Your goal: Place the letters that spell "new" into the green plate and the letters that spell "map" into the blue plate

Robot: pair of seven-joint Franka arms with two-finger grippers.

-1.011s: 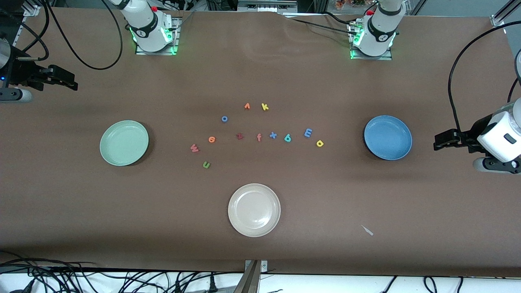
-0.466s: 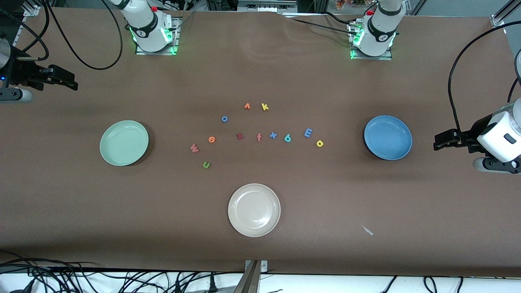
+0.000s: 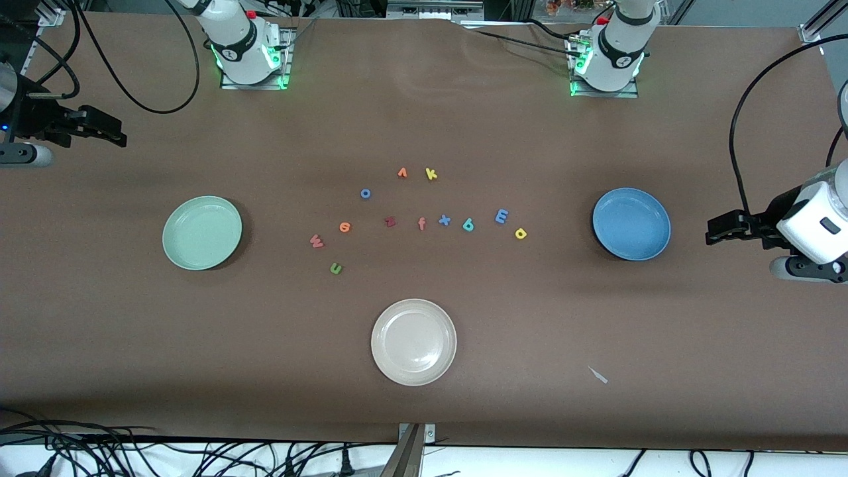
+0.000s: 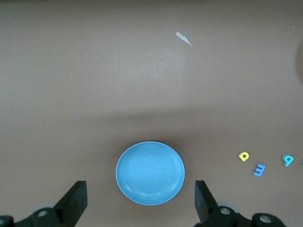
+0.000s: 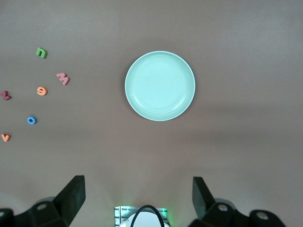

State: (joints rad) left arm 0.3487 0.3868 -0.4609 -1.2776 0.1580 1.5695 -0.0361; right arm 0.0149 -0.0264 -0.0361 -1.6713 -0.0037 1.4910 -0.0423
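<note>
The right claw (image 3: 106, 132) is hanging with fingers apart over the brown bench (image 3: 424, 411). The green plate (image 3: 202, 232) is lying empty; the n (image 3: 336, 268), e (image 3: 344, 227), w (image 3: 317, 241), then m (image 3: 501, 215), a (image 3: 468, 224), p (image 3: 521, 233) are sitting mid-bench. The blue plate (image 3: 631, 224) is empty too. The left claw (image 3: 722, 228) is waiting, fingers apart.

Both arms: white rounded shells, black joint bands, green lights glowing at bases, red button near one base. Black cables loop off wrists. Left gripper (image 4: 139, 205), right gripper (image 5: 137, 203): black angular fingers.
</note>
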